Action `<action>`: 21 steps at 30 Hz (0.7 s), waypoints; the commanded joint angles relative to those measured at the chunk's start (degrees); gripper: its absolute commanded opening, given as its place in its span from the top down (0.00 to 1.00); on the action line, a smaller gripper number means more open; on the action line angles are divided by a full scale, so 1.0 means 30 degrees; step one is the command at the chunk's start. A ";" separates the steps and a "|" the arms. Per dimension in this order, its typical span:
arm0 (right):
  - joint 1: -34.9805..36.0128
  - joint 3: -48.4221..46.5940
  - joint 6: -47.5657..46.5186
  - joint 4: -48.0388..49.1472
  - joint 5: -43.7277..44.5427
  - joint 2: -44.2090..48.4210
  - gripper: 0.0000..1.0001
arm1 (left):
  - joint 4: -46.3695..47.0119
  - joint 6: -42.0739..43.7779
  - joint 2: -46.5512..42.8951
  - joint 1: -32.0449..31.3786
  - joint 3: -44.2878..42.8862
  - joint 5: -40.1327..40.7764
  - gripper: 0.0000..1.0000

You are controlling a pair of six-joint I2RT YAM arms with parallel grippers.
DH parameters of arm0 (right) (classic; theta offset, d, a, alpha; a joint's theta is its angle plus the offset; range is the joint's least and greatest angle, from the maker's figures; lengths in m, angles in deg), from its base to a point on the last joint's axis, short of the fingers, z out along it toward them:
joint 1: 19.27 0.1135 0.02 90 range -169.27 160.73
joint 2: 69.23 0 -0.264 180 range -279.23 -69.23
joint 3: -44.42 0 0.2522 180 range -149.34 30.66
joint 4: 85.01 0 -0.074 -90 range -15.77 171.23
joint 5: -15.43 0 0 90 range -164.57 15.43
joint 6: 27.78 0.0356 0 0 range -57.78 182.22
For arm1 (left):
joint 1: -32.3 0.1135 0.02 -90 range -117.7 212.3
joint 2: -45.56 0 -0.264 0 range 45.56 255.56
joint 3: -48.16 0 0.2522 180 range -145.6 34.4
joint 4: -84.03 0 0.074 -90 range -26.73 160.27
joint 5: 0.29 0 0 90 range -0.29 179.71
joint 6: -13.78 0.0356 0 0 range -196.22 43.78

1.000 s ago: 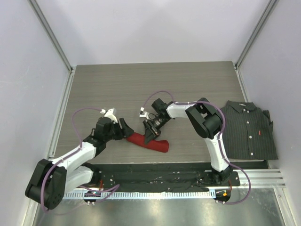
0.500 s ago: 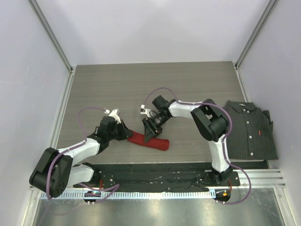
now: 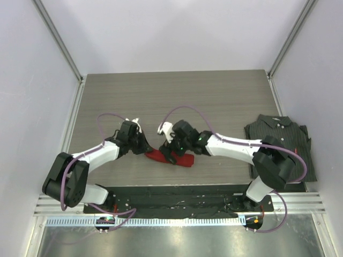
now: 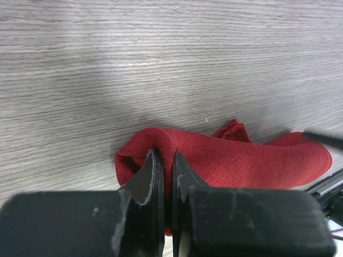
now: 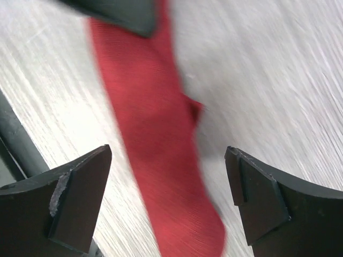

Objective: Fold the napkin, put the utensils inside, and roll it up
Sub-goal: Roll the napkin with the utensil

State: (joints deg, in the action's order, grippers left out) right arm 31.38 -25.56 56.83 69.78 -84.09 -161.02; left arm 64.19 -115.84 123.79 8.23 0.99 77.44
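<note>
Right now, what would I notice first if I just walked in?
The red napkin, bunched into a long lump at the near middle of the table. The left gripper pinches its left end while the right gripper hangs wide open over it. A dark shirt lies at the right edge.

left wrist: napkin near edge hidden behind left gripper | right wrist: napkin blurred, upper end cut off at top edge | top: shirt lower-left corner under right arm
</note>
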 commanded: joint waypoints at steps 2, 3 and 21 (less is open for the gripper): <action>0.1717 0.0550 -0.2070 0.2993 0.3877 0.0247 0.03 | -0.2453 0.0608 0.0932 0.0202 -0.1139 -0.1123 1.00; 0.1864 0.0520 -0.2158 0.3023 0.3789 0.0100 0.03 | -0.2395 0.0579 0.0991 0.0203 -0.1168 -0.1327 1.00; 0.0112 -0.1413 -0.0696 -0.0021 -0.2118 -0.3153 0.53 | -0.2160 0.0783 0.0642 0.0232 -0.1549 -0.1477 0.85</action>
State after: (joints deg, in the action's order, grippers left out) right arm 35.54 -27.07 52.35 72.97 -81.60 -169.13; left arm 60.12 -114.74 126.72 8.82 -2.20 73.81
